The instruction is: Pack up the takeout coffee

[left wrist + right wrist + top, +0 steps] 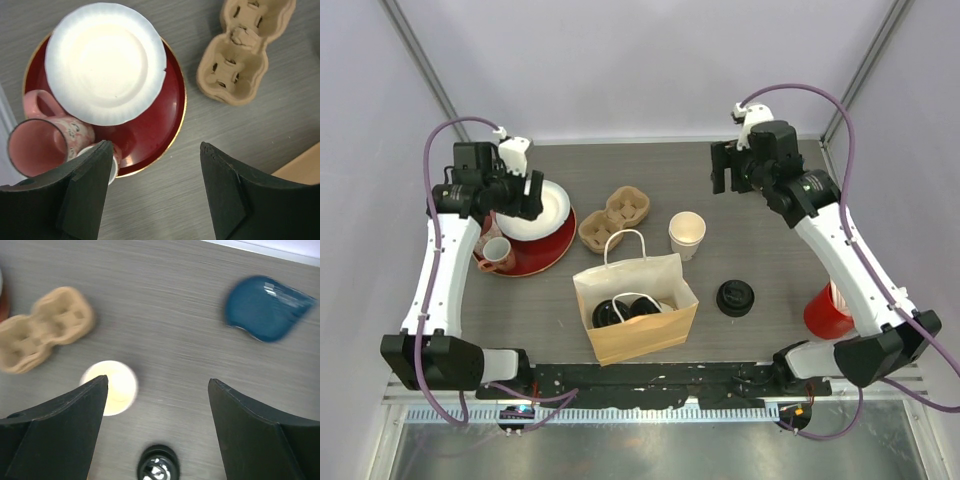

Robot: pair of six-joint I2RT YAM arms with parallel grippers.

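Note:
Two black sip lids [628, 308] show inside the open brown paper bag [650, 335] at the table's middle front; they look like the two lidded takeout cups, whose white bodies are hidden by the bag. My left gripper [525, 195] is open and empty above the red plate; in the left wrist view [155, 150] the plate's rim and bare table lie between its fingers. My right gripper [725, 175] is open and empty, high over the back right. In the right wrist view [157, 382] it hangs above the table between a lidless cup and a blue object.
A lidless white paper cup [687, 235] [111, 387] stands right of the bag. A loose black lid stack [734, 298] [158, 465] lies beside it. There are also a cardboard cup carrier [615, 218] [240, 50], a red plate [167, 115] bearing a white plate [105, 60] and pink mug [40, 145], a red cup [825, 312] and a blue object [265, 307].

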